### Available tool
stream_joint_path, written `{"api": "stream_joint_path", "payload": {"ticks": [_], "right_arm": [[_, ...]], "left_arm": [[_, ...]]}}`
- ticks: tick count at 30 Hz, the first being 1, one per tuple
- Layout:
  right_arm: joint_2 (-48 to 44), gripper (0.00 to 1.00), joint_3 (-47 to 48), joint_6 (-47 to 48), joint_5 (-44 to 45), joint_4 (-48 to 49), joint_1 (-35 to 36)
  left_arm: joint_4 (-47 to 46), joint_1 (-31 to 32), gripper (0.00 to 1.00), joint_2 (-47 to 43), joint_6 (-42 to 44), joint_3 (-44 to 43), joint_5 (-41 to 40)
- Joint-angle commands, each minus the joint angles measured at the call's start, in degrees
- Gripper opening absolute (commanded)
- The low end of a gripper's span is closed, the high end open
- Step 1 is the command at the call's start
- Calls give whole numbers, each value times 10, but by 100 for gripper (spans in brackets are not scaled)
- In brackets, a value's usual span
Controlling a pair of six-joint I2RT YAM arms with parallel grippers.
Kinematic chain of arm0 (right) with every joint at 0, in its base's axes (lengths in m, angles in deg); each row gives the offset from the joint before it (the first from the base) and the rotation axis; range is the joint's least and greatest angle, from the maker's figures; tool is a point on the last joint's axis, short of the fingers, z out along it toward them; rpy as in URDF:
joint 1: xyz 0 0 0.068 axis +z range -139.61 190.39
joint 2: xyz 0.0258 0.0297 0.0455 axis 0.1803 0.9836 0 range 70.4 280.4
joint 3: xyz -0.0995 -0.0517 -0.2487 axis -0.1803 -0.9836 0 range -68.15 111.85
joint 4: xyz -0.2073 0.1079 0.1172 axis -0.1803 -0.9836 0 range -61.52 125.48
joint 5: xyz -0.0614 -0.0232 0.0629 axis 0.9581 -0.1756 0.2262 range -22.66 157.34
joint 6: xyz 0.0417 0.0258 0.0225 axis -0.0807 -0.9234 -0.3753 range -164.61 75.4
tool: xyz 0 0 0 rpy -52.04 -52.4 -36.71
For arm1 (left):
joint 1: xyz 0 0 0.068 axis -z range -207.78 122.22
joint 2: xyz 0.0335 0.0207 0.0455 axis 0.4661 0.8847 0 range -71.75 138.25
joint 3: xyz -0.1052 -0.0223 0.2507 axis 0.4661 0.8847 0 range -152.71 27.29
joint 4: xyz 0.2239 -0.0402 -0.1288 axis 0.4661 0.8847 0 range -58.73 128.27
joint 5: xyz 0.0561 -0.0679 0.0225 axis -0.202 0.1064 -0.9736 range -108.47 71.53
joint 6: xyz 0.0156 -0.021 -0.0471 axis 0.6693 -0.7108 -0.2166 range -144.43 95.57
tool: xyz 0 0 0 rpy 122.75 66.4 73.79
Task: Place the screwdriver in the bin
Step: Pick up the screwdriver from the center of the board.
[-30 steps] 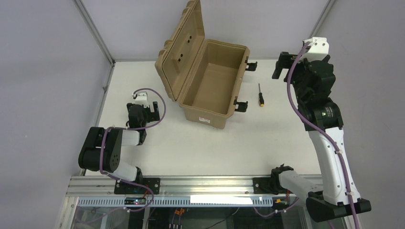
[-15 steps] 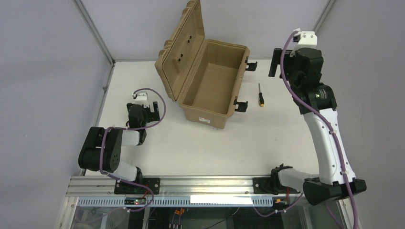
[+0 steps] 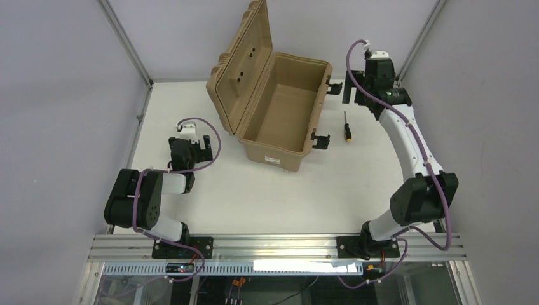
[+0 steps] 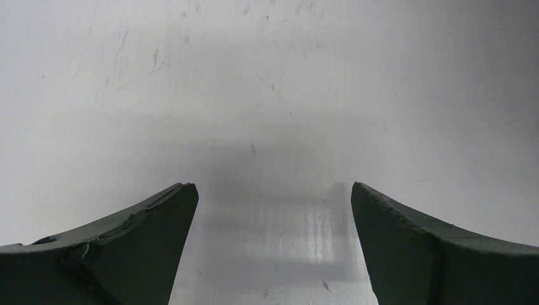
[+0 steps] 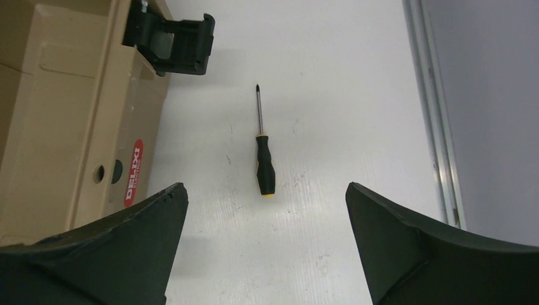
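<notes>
Big hard-plastic case (image 3: 257, 151): tan all over. Its latches (image 5: 175, 41): black. Label (image 5: 133, 173) on front: red w/ white lettering. Slim screwdriver (image 5: 262, 143): black handle, yellow at both handle ends, silver metal shaft. Worktop (image 3: 267, 197): white, faint grey scuffs. Arm cables (image 3: 416, 136): purple.

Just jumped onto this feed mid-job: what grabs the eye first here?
The big tan bin stands open at the far middle of the table, its lid raised and nothing visible inside. Just right of it the small black-and-yellow screwdriver lies flat on the table. The right gripper hangs above the table near it, fingers wide apart and empty.
</notes>
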Motion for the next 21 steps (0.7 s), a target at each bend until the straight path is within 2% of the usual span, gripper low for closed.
{"api": "stream_joint_path", "payload": {"ticks": [1,8,21], "right_arm": [[45,99,-16,-26,-29,49,-12],[136,99,-52,-43,-79,80,-31],[258,97,-79,-50,-93,104,-38]], "left_arm": [[-15,-7,99,1,-5,-7,-3],[-15,-7,99,1,-5,-7,-2],[-15,-7,99,1,-5,-7,-2]]}}
